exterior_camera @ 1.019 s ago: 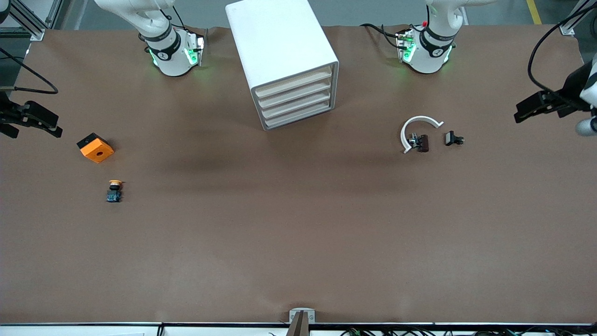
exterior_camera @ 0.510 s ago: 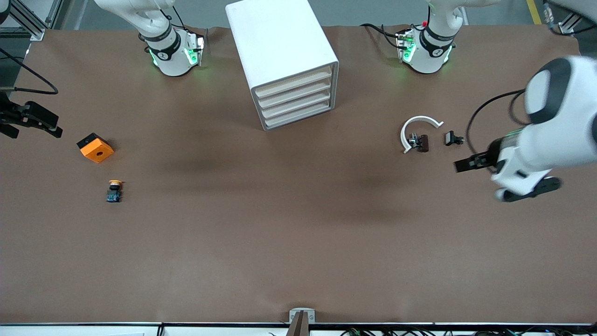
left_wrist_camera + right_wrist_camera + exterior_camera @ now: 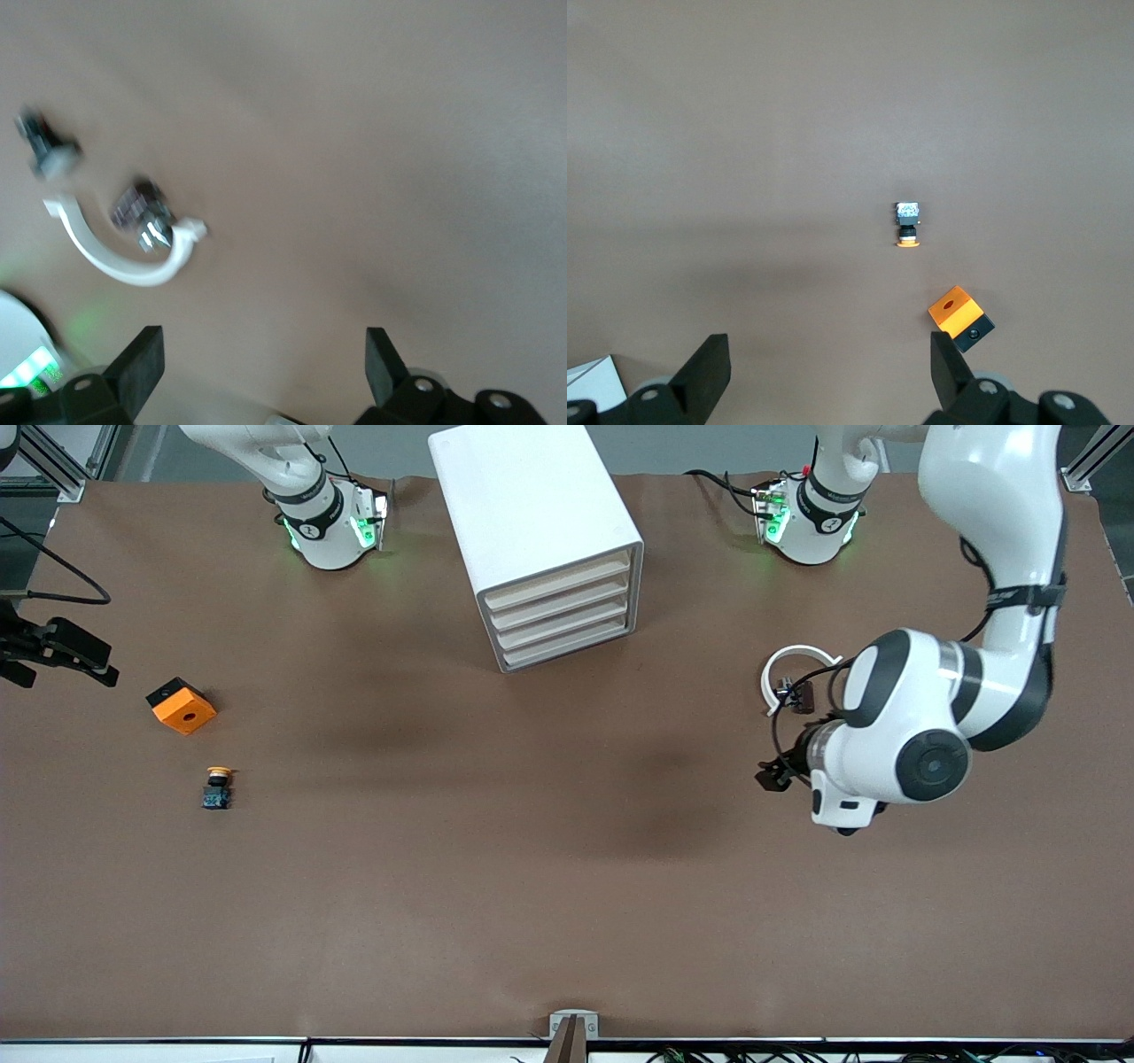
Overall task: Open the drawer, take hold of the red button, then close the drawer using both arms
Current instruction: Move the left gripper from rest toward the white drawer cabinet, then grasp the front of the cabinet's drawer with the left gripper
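Observation:
The white cabinet (image 3: 523, 505) stands at the table's middle, near the arms' bases, with its stacked drawers (image 3: 560, 615) all shut. The button is in view. My left gripper (image 3: 769, 775) (image 3: 261, 363) hangs open and empty over bare table, beside a white curved piece. Over the right arm's end of the table, my right gripper (image 3: 104, 669) (image 3: 828, 372) waits, open, holding nothing.
An orange cube (image 3: 181, 705) (image 3: 959, 317) with a hole and a yellow-capped button (image 3: 217, 786) (image 3: 907, 223) lie toward the right arm's end. Toward the left arm's end lies the white curved piece (image 3: 793, 660) (image 3: 120, 257) with a small dark part (image 3: 797, 695) (image 3: 142, 212) in it.
The left arm has swung in from its end of the table toward the middle, and now covers a small black part beside the curved piece. The right arm has not moved.

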